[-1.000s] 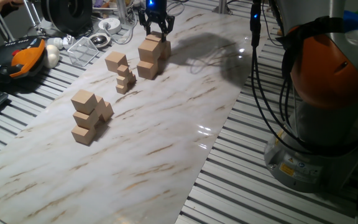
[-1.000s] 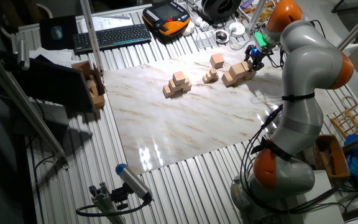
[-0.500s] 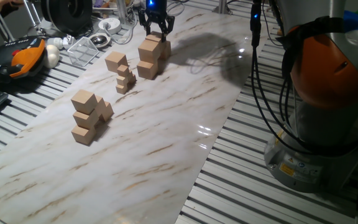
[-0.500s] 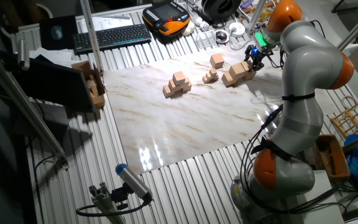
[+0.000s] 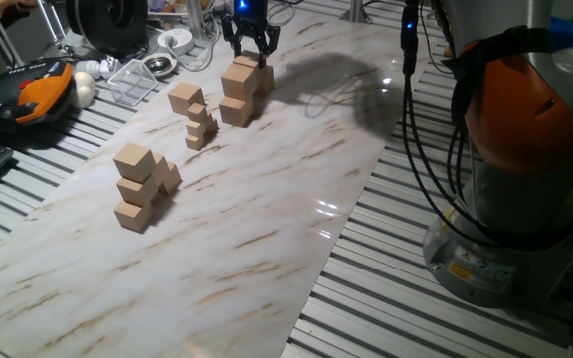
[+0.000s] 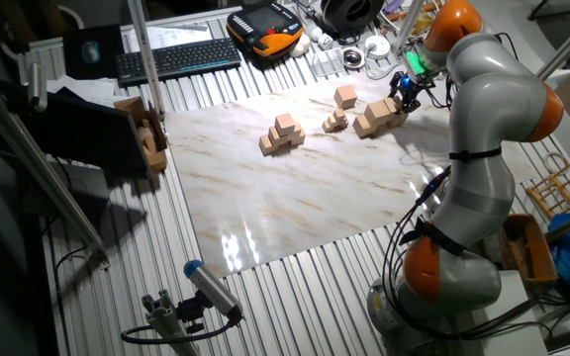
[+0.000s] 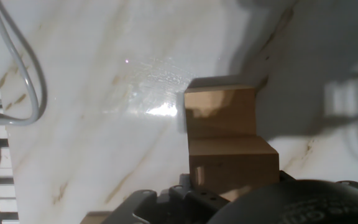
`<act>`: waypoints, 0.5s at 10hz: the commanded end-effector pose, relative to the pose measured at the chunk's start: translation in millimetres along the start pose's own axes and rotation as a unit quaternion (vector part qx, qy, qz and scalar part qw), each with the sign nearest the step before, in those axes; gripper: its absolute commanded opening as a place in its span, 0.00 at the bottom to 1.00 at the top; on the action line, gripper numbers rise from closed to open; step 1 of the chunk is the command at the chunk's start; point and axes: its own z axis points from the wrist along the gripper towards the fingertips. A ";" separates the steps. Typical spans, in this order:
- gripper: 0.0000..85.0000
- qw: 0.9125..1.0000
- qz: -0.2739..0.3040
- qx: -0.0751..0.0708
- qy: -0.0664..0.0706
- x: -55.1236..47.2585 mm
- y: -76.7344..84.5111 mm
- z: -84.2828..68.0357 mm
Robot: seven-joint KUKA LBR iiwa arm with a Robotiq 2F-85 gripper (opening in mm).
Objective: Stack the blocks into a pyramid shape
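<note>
End effector (image 5: 250, 40) at approx 12 o'clock of the desk (image 5: 267, 209) in one fixed view, directly above far stack of blocks (image 5: 241, 89). Fingers straddling the top block (image 5: 246, 71); contact not discernible, so can't tell if gripped or let go. Hand view: stepped cubes (image 7: 225, 140) right under the fingers, lower one toward 12.

Progress, as judged: partly done. Far stack is stepped, two levels w/ top cube on, but base looks narrow. Near stack (image 5: 139, 187) at approx 9 o'clock already pyramid-like, single cube on top. One loose block (image 5: 184, 97) beside the small-cube pile (image 5: 201, 127) at approx 10–11 o'clock, not yet placed.
</note>
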 end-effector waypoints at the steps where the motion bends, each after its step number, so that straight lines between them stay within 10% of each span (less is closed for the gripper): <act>1: 0.00 1.000 0.000 0.000 0.000 -0.1 0.0 0.1; 5: 0.00 1.000 -0.002 0.001 -0.001 -0.2 0.1 0.1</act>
